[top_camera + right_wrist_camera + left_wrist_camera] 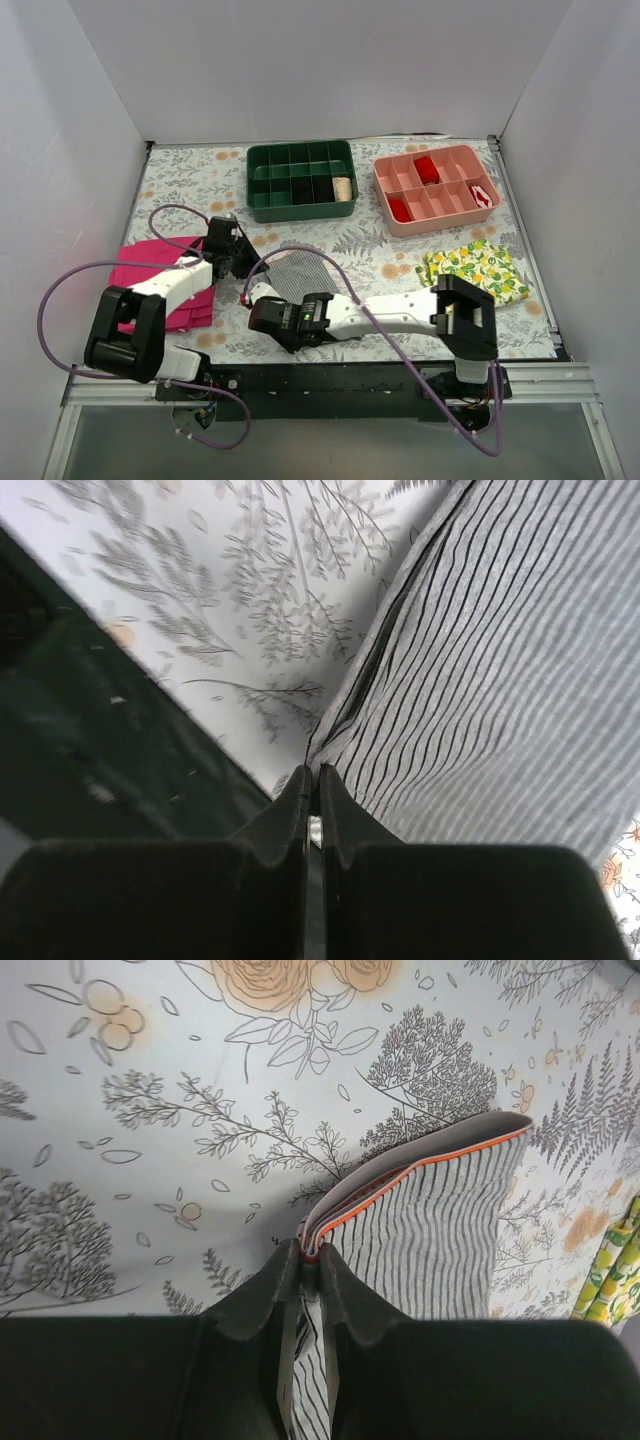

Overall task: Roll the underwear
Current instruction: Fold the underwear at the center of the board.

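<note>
The grey-and-white striped underwear lies folded at the near middle of the table, between my two grippers. My left gripper is shut on its orange-trimmed waistband corner, which shows clamped between the fingertips in the left wrist view. My right gripper is shut on the near corner of the same cloth, with the striped fabric running up and right from the fingertips. The cloth's near part is hidden under the right arm.
A magenta cloth lies under the left arm. A yellow lemon-print cloth lies at the right. A green divided tray and a pink divided tray stand at the back. The table's black front edge is close to the right gripper.
</note>
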Robot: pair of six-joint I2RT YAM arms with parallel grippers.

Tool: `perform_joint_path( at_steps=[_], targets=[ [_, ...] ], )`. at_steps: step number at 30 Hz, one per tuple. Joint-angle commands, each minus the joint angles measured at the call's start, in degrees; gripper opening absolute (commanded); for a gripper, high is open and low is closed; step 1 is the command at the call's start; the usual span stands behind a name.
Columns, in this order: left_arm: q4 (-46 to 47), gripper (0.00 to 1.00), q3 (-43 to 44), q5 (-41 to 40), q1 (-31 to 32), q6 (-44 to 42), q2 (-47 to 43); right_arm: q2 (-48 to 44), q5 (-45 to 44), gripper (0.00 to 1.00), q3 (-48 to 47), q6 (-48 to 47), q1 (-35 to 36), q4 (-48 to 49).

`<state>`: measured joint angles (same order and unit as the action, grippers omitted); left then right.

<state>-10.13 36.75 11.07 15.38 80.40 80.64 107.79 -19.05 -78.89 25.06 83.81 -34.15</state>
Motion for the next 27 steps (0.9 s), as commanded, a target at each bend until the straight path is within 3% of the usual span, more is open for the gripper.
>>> perform_joint_path(
  at_steps=[1, 6, 13, 27],
  targets=[
    [-7.00, 0.00, 0.51, -4.65, -1.40, 0.72, -6.28, -9.86, 4.71, 0.01, 3.12, -1.06, -1.36, 9.61],
    [-9.38, 0.00, -0.45, -5.27, -1.67, 1.16, -9.80, -15.41, 10.86, 0.01, 9.09, -0.45, -3.30, 15.42],
    [-14.12, 0.00, 4.20, -6.50, -1.58, 0.11, -10.59, -17.08, 12.54, 0.01, 13.40, 1.65, -6.02, 16.13],
    [-20.01, 0.00, 16.50, -1.75, -1.23, -6.75, -0.58, -23.67, 14.04, 0.01, 25.97, 10.35, -9.89, 22.46]
  ],
)
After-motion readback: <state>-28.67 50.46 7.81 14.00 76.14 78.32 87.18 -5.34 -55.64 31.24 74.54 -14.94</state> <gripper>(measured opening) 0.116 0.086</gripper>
